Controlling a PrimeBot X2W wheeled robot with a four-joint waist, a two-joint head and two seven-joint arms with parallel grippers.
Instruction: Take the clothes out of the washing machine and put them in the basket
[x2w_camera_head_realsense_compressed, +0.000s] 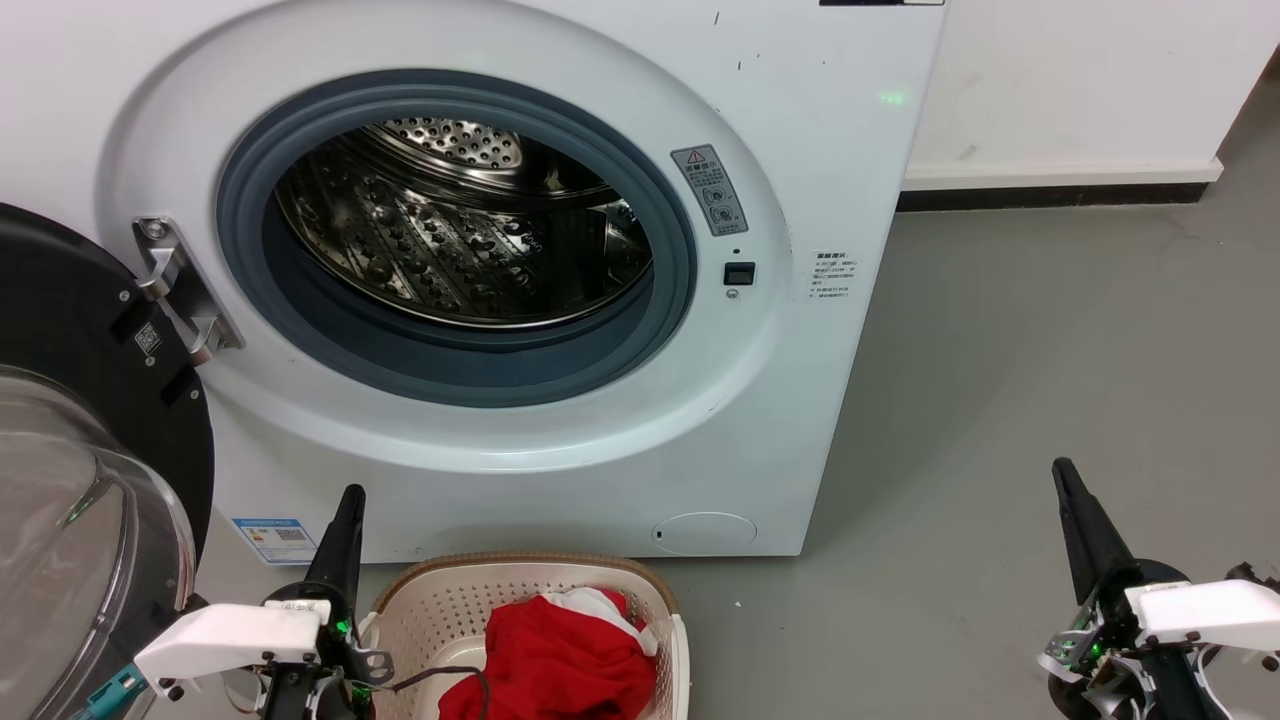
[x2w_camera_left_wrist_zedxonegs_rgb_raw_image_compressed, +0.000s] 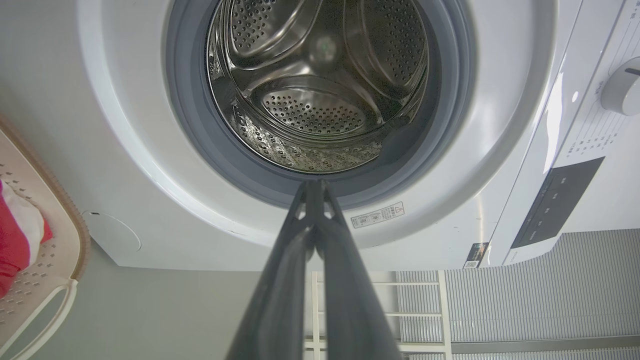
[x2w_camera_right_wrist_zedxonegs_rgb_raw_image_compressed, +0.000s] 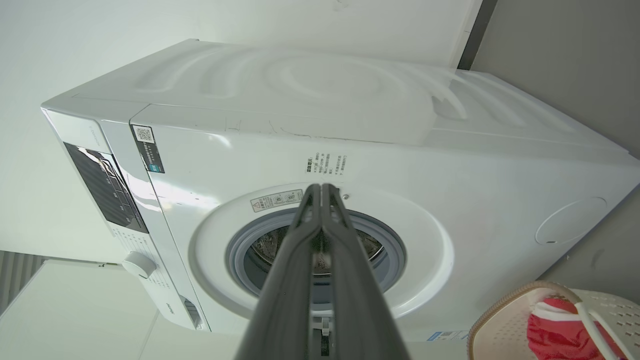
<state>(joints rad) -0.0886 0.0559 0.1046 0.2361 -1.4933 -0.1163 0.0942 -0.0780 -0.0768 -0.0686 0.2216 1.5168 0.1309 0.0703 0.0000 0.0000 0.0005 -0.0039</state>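
Note:
The white washing machine (x2w_camera_head_realsense_compressed: 560, 420) stands with its door (x2w_camera_head_realsense_compressed: 70, 420) swung open to the left; its steel drum (x2w_camera_head_realsense_compressed: 470, 230) holds nothing that I can see. Red clothes (x2w_camera_head_realsense_compressed: 560, 655) with white trim lie in the cream basket (x2w_camera_head_realsense_compressed: 440, 610) on the floor in front of the machine. My left gripper (x2w_camera_head_realsense_compressed: 348, 500) is shut and empty, just left of the basket, pointing at the machine. Far off at the lower right, my right gripper (x2w_camera_head_realsense_compressed: 1062, 472) is shut and empty above the floor. Both wrist views look at the drum opening (x2w_camera_left_wrist_zedxonegs_rgb_raw_image_compressed: 320, 85), drum opening (x2w_camera_right_wrist_zedxonegs_rgb_raw_image_compressed: 315, 250).
Grey floor (x2w_camera_head_realsense_compressed: 1050, 330) stretches to the right of the machine up to a white wall with a dark skirting (x2w_camera_head_realsense_compressed: 1050, 195). The open door's glass bowl (x2w_camera_head_realsense_compressed: 80, 540) bulges out close to my left arm.

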